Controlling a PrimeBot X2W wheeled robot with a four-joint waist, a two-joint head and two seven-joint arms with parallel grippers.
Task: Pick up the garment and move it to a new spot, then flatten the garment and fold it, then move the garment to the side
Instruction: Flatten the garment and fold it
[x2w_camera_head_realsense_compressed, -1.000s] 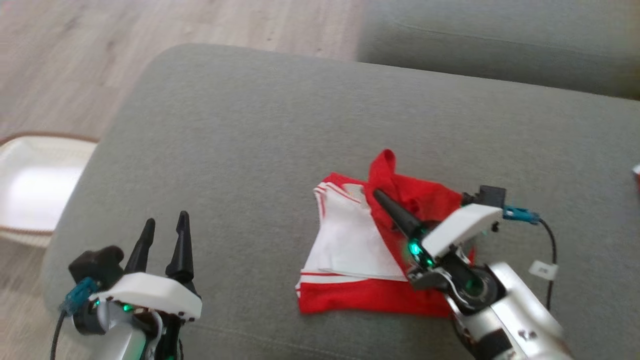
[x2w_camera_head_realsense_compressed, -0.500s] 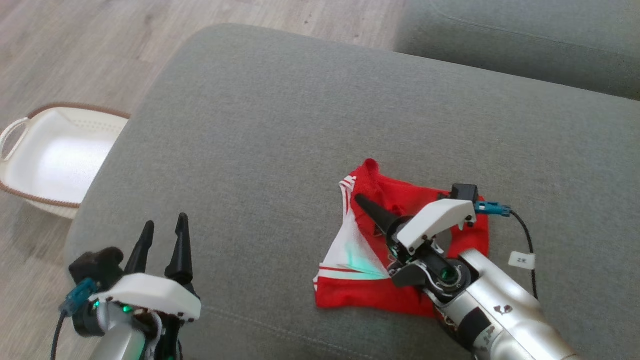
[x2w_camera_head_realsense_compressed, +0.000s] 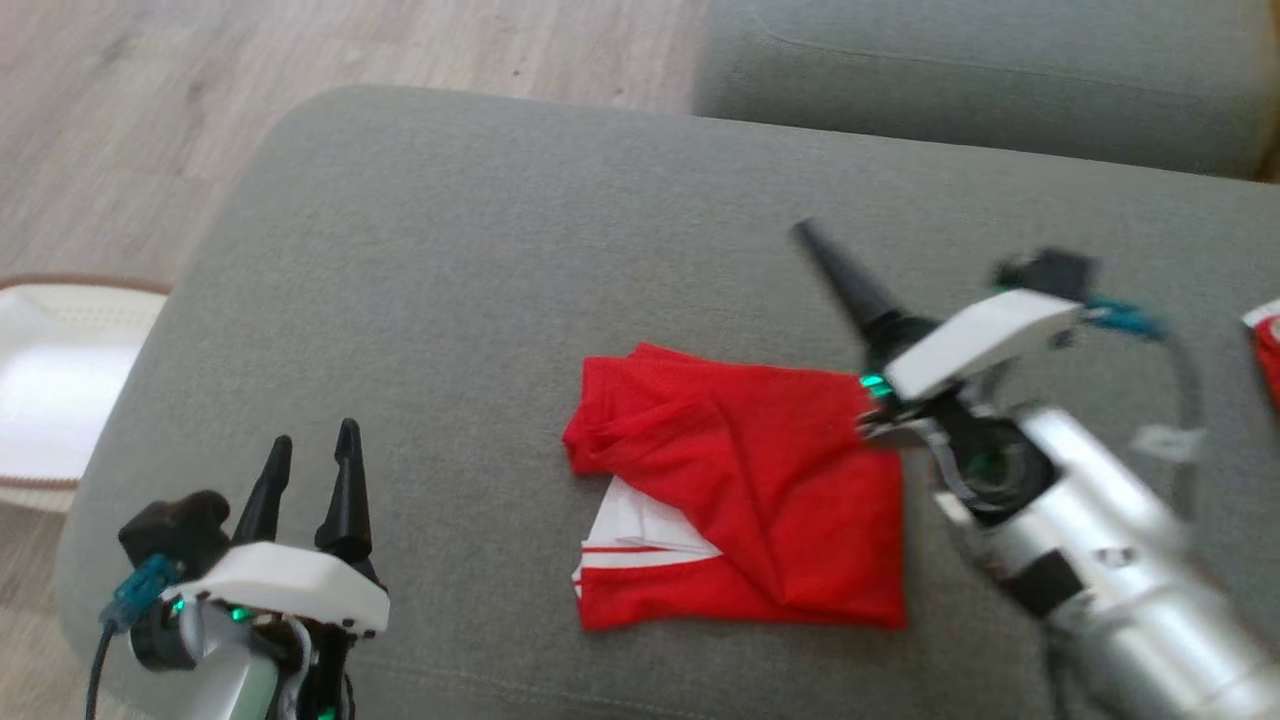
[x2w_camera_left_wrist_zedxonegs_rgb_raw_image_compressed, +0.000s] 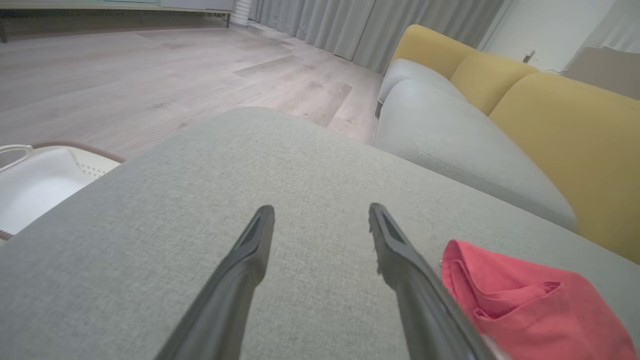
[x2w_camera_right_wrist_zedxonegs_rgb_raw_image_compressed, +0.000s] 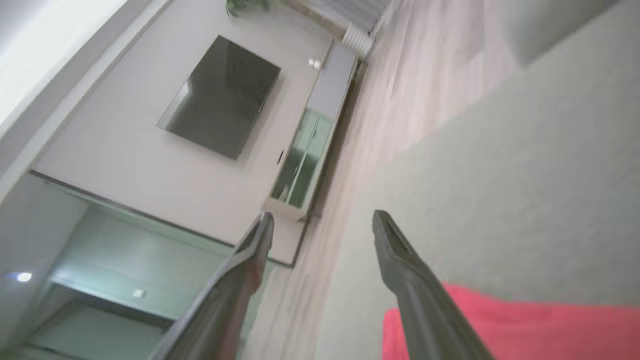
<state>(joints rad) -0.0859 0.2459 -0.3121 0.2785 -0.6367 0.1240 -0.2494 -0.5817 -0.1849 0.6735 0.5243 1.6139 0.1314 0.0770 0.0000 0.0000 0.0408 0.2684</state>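
Now that the right pincer (x2w_camera_right_wrist_zedxonegs_rgb_raw_image_compressed: 322, 216) has let go and lifted, open, the garment (x2w_camera_head_realsense_compressed: 760, 470) lies folded; left pincer (x2w_camera_head_realsense_compressed: 312, 448) idles open; shifting aside remains.

The grey fabric sofa seat (x2w_camera_head_realsense_compressed: 480, 230) is serving as the reference point. A second grey seat cushion (x2w_camera_left_wrist_zedxonegs_rgb_raw_image_compressed: 465, 145) is sitting just beyond its far right edge. Mustard-yellow back cushions (x2w_camera_left_wrist_zedxonegs_rgb_raw_image_compressed: 560, 140) are standing behind that cushion. Pale wood-plank flooring (x2w_camera_left_wrist_zedxonegs_rgb_raw_image_compressed: 125, 75) is running past the seat's far and left sides. A white plastic basket with a brown rim (x2w_camera_head_realsense_compressed: 60, 380) is resting on the floor just left of the seat. Grey curtains (x2w_camera_left_wrist_zedxonegs_rgb_raw_image_compressed: 350, 25) are hanging across the floor from the seat. A dark television (x2w_camera_right_wrist_zedxonegs_rgb_raw_image_compressed: 220, 95) is hanging on a pale wall (x2w_camera_right_wrist_zedxonegs_rgb_raw_image_compressed: 125, 150) well apart from the seat, with a low glass-fronted cabinet (x2w_camera_right_wrist_zedxonegs_rgb_raw_image_compressed: 305, 155) standing at the wall's base. Soft, even light is falling on all surfaces.
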